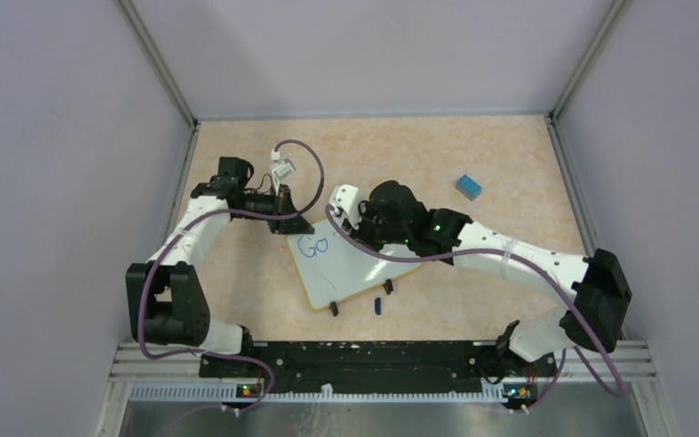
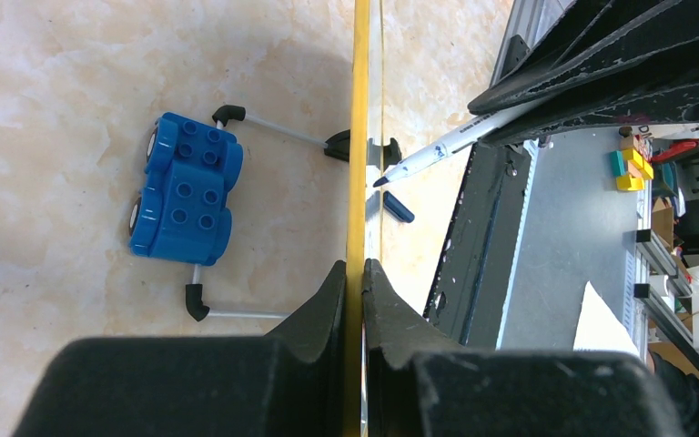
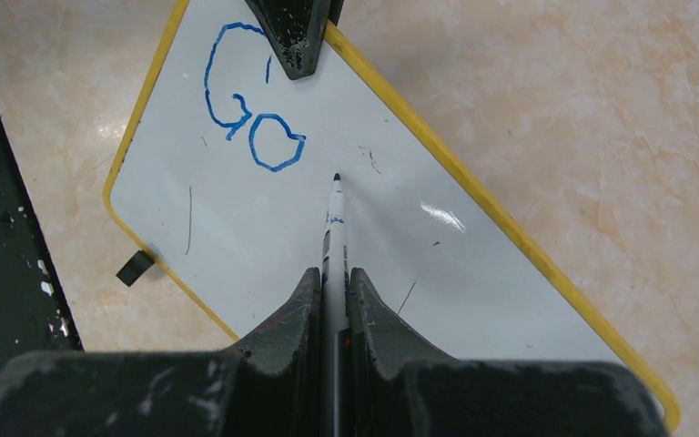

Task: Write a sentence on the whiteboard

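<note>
The left claw [image 2: 353, 267] is clenched on the whiteboard's [image 3: 473, 273] yellow rim; the right claw [image 3: 332, 278] grasps a marker [image 3: 335, 228], tip just past the sentence's [image 3: 237, 120] blue "Go".

Quick tally from my side: one whiteboard [image 1: 346, 273], two black clip feet [image 1: 333, 309] on it, two blue letters [image 3: 241, 118], one marker [image 3: 335, 228], one loose dark-blue cap [image 1: 378, 305], one blue toy brick [image 1: 470, 188], plus my two grippers: left gripper [image 2: 355, 273], right gripper [image 3: 332, 278].
</note>
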